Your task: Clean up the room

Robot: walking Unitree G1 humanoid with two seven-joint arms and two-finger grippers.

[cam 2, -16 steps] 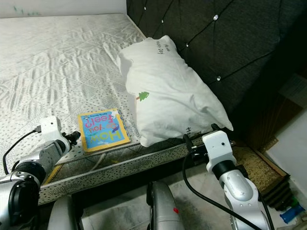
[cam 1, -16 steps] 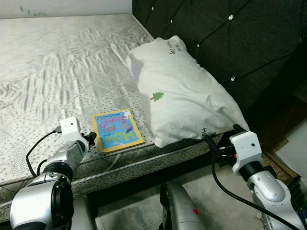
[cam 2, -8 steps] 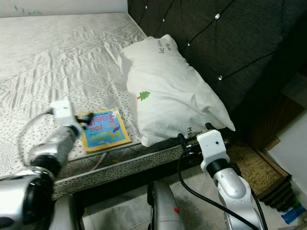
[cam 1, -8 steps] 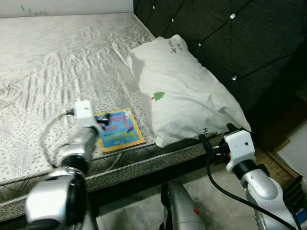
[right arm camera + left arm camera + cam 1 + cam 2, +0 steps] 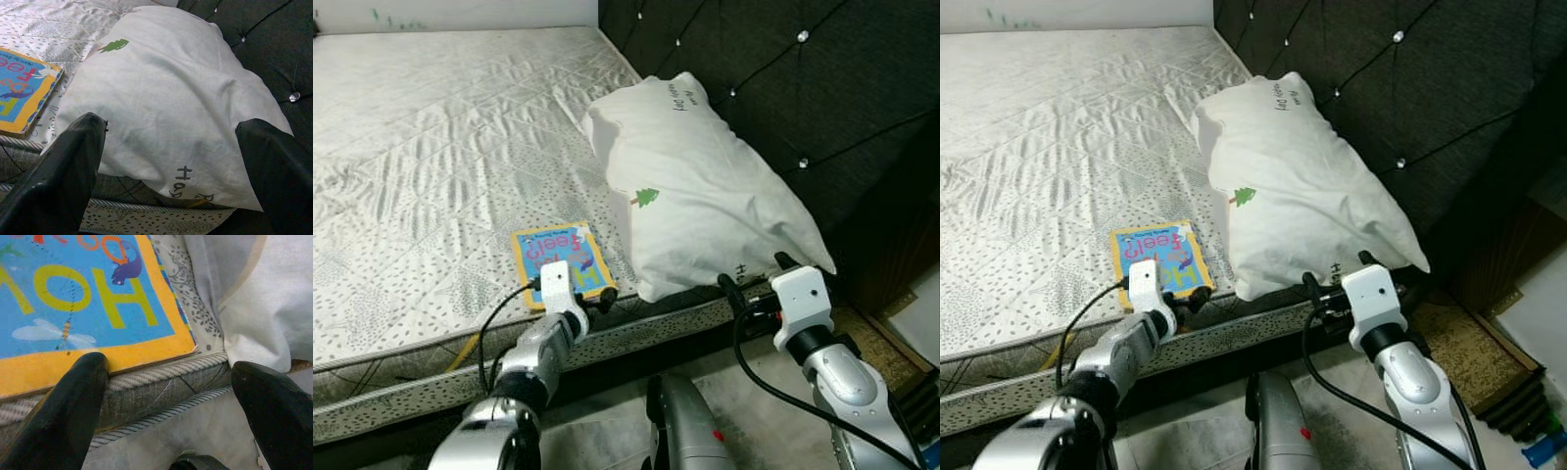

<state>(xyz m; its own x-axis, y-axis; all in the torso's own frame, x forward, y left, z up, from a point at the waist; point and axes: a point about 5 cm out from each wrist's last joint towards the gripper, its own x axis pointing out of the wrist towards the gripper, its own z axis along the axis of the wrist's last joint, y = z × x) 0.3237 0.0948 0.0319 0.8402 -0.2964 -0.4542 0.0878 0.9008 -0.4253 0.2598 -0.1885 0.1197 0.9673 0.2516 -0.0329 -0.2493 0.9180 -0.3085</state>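
In the left eye view we see that our left hand has swung in from the outer left since a second ago and now sits at the near edge of the blue, yellow-bordered children's board book, which lies flat on the grey patterned mattress just beside the white fabric pillow with a small green tree print, while our right hand stays at the pillow's near corner. In the left wrist view our black fingers are spread apart, one tip touching the book's yellow edge over the mattress piping. In the right wrist view our fingers are likewise wide apart, framing the pillow against the dark tufted headboard.
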